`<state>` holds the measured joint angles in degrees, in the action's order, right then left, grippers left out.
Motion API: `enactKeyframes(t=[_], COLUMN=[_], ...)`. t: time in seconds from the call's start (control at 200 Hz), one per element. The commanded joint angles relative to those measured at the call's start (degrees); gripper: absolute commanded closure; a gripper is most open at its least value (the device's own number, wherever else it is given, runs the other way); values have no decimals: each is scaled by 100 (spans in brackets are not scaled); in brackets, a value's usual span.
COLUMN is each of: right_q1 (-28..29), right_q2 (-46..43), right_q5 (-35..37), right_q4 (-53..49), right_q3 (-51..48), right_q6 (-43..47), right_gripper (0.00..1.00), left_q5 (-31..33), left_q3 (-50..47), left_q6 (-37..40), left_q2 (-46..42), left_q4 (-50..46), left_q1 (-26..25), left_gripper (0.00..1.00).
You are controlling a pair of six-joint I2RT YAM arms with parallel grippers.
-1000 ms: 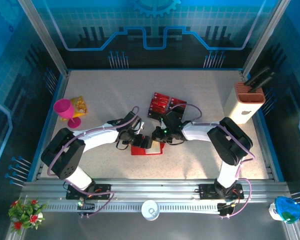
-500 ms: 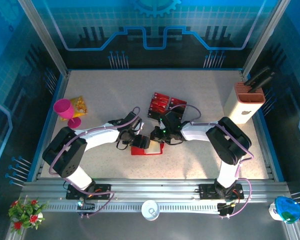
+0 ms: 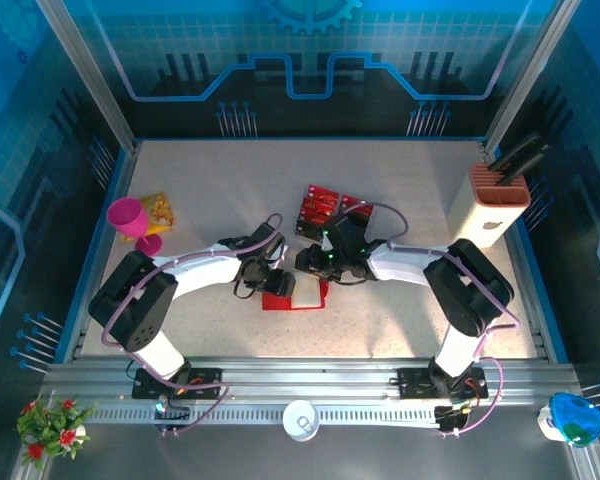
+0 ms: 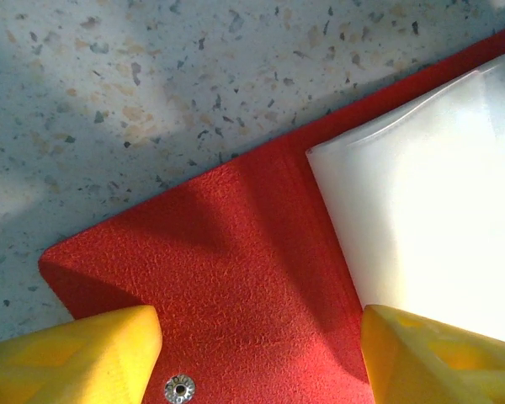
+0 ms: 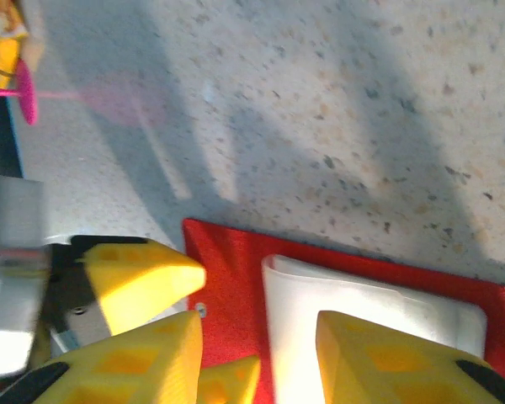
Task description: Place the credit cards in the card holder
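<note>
White arms (image 3: 205, 268), purple cables (image 3: 378, 206), yellow fingers (image 4: 76, 353)

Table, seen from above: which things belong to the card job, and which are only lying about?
For the job: credit cards, card holder.
Lying about: pink cup, yellow packet, knife block.

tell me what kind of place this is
Probably a robot lab or demo cell: a speckled table fenced by an aluminium frame and blue circuit-print panels, with two arms bolted to a rail.

Grainy matt card holder (image 4: 236, 278) on speckled table (image 4: 151, 84).
</note>
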<state>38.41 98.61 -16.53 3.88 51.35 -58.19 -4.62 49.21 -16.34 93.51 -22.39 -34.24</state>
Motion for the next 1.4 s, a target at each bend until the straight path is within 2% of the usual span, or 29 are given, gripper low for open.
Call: enactKeyframes(t=[0.0, 0.125, 0.3, 0.38, 0.74, 1.036, 1.396], right_q1=[-71, -93, -88, -90, -73, 149, 233], right_q2=[-221, -247, -213, -147, 178, 525, 723], right_q5=[113, 181, 291, 310, 264, 119, -58], right_q4=[-172, -261, -668, -858, -970, -850, -449], right_q3=[-239, -371, -265, -171, -126, 265, 203], right_q6=[93, 162, 499, 673, 850, 749, 408], right_gripper=[58, 60, 82, 87, 91, 93, 94], left_q5=[-215, -223, -280, -300, -300, -366, -344], left_q3=[-105, -104, -121, -115, -170, -118, -175], left_q6=[85, 80, -103, -217, -423, -362, -318], left_q2=[374, 370, 149, 75, -181, -36, 140], left_q4=[-173, -164, -69, -4, 172, 134, 160], left_q1=[-34, -30, -19, -4, -1, -5, -27], left_gripper=[35, 35, 20, 16, 8, 7, 8])
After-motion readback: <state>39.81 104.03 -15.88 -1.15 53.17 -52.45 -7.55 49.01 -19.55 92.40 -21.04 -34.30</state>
